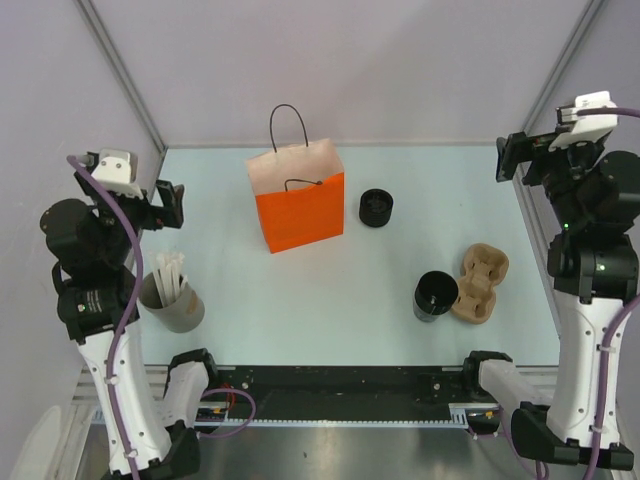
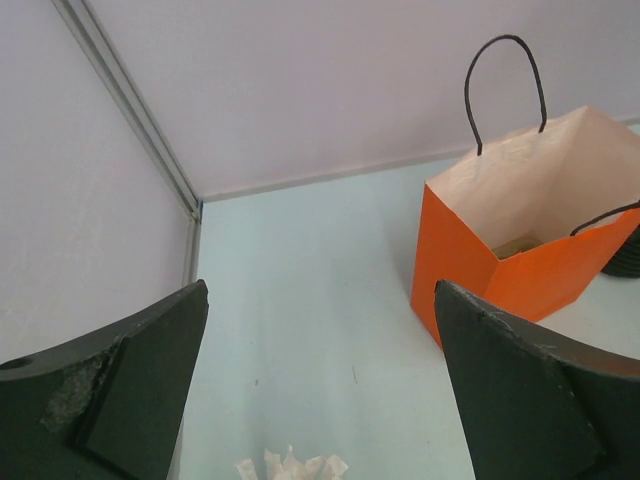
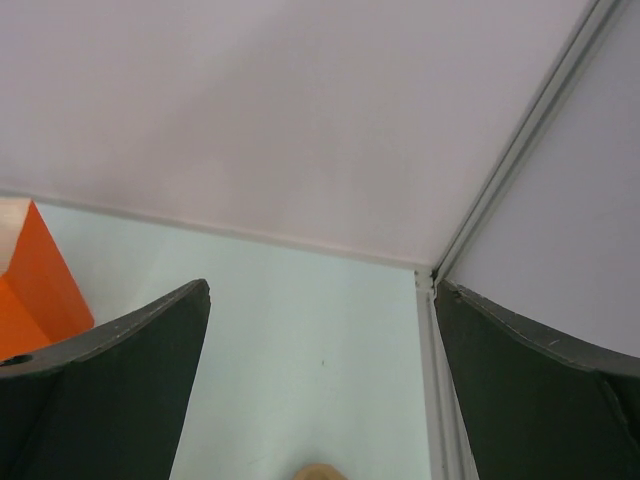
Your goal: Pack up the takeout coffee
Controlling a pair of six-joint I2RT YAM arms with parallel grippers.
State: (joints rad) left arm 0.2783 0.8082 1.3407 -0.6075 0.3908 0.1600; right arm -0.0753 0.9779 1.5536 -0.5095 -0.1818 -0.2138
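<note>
the coffee (image 1: 376,207) stands far on the counter (image 1: 300,300), just right of the orange bag (image 1: 297,205). it is probably light, crushable paper, best pinched gently round its wall below the lid. the left gripper (image 1: 168,203) and right gripper (image 1: 508,158) hang wide and empty, well apart from it.

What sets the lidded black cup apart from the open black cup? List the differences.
Top: the lidded cup wears a ridged lid; the open cup shows a bare rim and dark inside.
Size: the lidded cup looks smaller, the open cup wider.
Place: the lidded cup stands by the orange bag; the open cup stands beside the cardboard carrier.
Both are black and upright.
</note>
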